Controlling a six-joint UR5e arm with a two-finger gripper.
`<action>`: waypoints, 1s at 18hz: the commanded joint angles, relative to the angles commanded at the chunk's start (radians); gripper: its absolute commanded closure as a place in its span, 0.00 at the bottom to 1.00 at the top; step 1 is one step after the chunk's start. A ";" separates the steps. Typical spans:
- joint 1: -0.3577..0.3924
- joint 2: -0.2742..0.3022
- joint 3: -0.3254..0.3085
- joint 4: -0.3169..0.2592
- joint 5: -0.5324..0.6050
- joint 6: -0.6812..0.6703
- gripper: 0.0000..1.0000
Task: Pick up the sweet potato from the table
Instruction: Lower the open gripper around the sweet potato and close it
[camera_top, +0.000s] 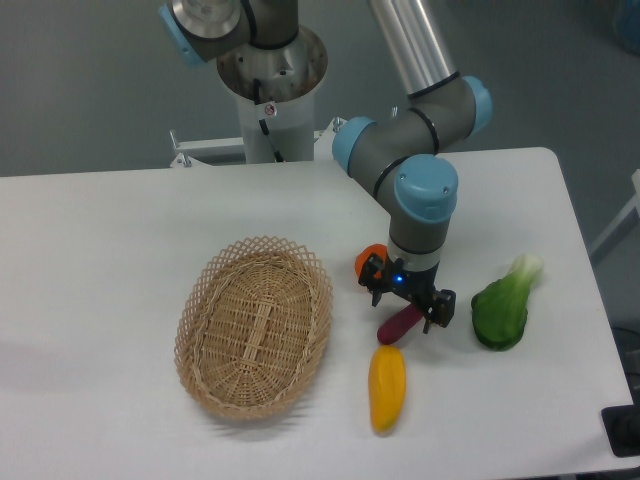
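Purple-magenta and slim, the finger-like sweet potato (398, 325) lies toward the white table's (90, 300) right front, just above the yellow oblong vegetable (387, 388); the black two-finger gripper (409, 311) points straight down over it, wrist vertical, jaws spread astride its upper end, probably ready to pinch; whether they touch it I cannot tell.

The sweet potato (399, 325) is a small, slim, purple-magenta tuber, finger-like in shape. It lies flat on the table (100, 250), tilted diagonally, its lower end pointing toward the near left and its upper end toward the far right. Its upper part is partly hidden from view, so only the lower stretch shows clearly. The table is a large white top, smooth and plain, with rounded corners; the tuber rests right of its centre
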 joint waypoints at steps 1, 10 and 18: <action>0.000 -0.003 0.000 0.000 0.000 0.002 0.00; -0.009 -0.026 0.002 0.002 0.043 0.015 0.00; -0.015 -0.040 0.002 0.005 0.049 0.014 0.00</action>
